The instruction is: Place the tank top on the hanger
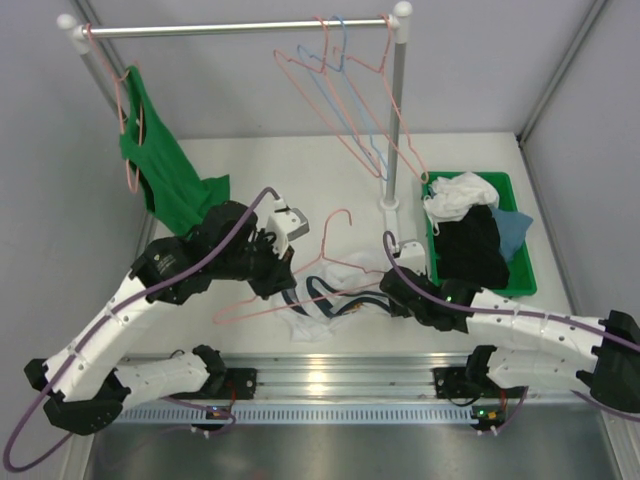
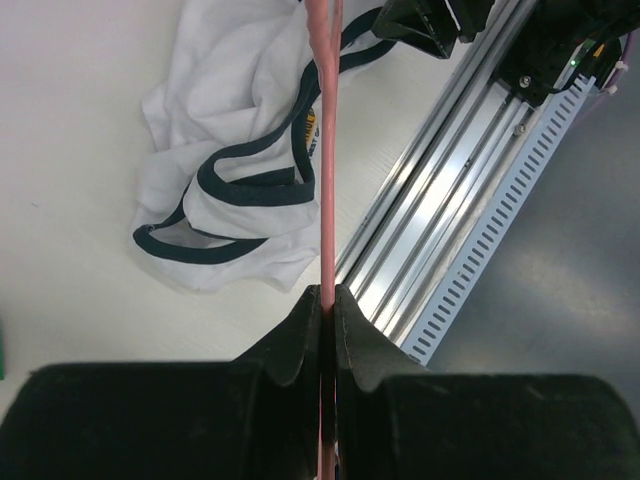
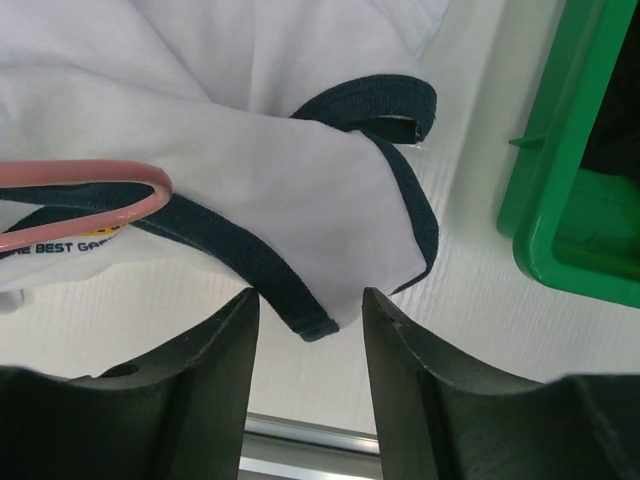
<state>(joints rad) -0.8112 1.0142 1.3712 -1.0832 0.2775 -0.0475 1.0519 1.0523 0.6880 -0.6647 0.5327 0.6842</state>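
Overhead, the white table (image 1: 300, 170) lies bare and wide beyond both grippers, out toward the rack (image 1: 240, 28). The green bin (image 1: 524, 272) of clothes sits just off the right gripper's (image 3: 308, 312) outer side, and that wrist view catches only a corner of it. The tank top (image 1: 318, 318) lies crumpled on the table between the two grippers, close to the front rail (image 2: 455, 215). From above it's half hidden. The right wrist view shows the jaws spread apart with a navy-trimmed edge poking into the gap; whether it touches a finger, I can't tell. The left gripper (image 2: 327, 298) is clamped tight on the pink hanger (image 2: 325, 150), whose wire runs out ahead over the shirt.
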